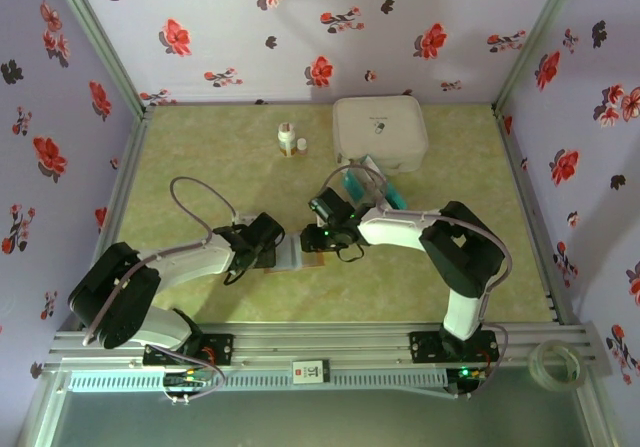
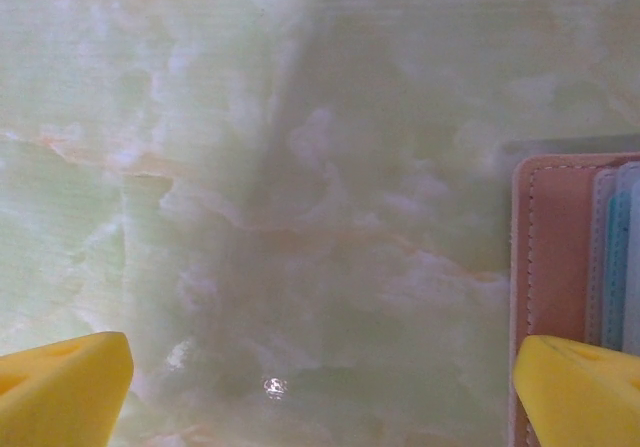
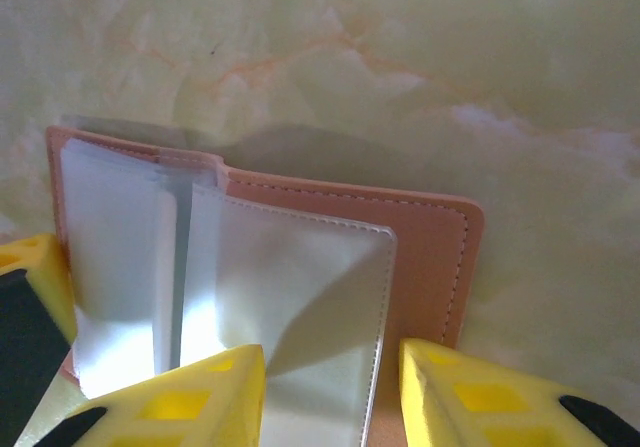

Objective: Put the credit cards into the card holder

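My right gripper (image 3: 330, 372) is half-spread, straddling a clear sleeve (image 3: 300, 277) of the open card holder (image 3: 440, 232) mid-table without pinching it, my left gripper (image 2: 320, 392) gapes wide and empty at its left edge, so pocket-opening, I reckon, and next a fetch of the teal credit cards (image 1: 394, 198) beside the far white box (image 1: 380, 132).

Both arms reach forward and bend inward at the elbows, wrists nearly meeting at centre. The left end effector (image 1: 268, 249) points downward, jaws spread to their widest, yellow fingertips (image 2: 62, 387) far apart. The right end effector (image 1: 319, 244) tilts downward too, jaws partway apart, yellow fingertips (image 3: 185, 404) low.
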